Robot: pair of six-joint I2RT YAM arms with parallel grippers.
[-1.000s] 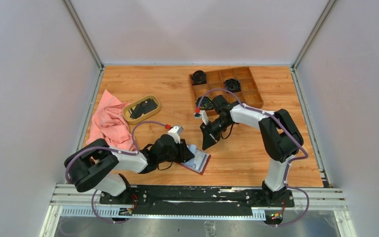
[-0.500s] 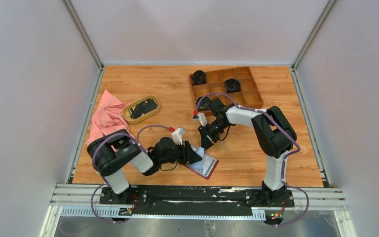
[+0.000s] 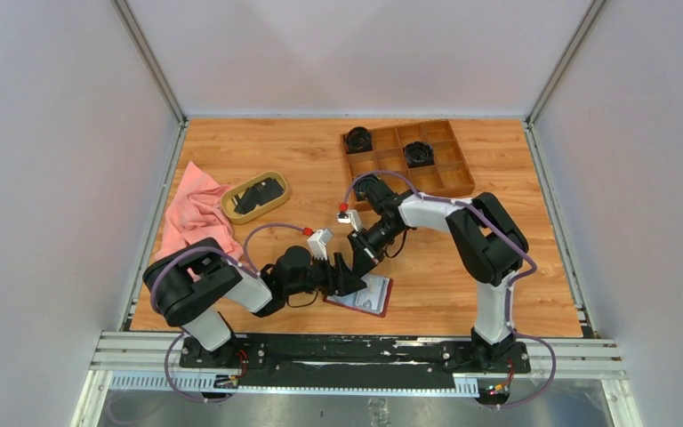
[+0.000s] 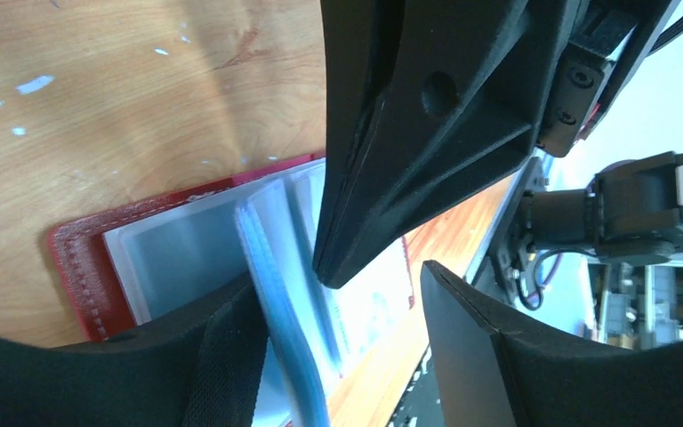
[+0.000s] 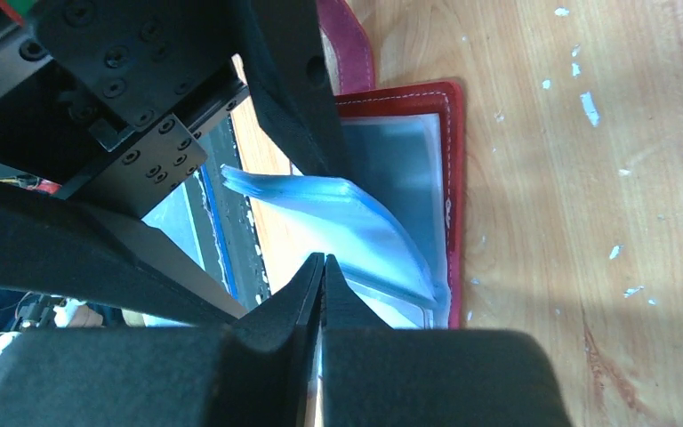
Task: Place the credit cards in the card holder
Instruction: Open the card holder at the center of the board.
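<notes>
Risk of clear plastic sleeves (image 5: 356, 222) buckling in dark red leather card holder (image 3: 362, 296) open on wooden counter (image 3: 462, 276), left end effector (image 4: 336, 285) spread around them, right end effector (image 5: 323, 267) pinched shut, prodding their edge.

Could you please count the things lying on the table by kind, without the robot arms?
Pink cloth: 1
Oval tan dish: 1
Wooden compartment box: 1
Black round items in the box: 3
Dark red card holder: 1
Dark cards in the dish: too small to count
Total: 7, without the cards
</notes>
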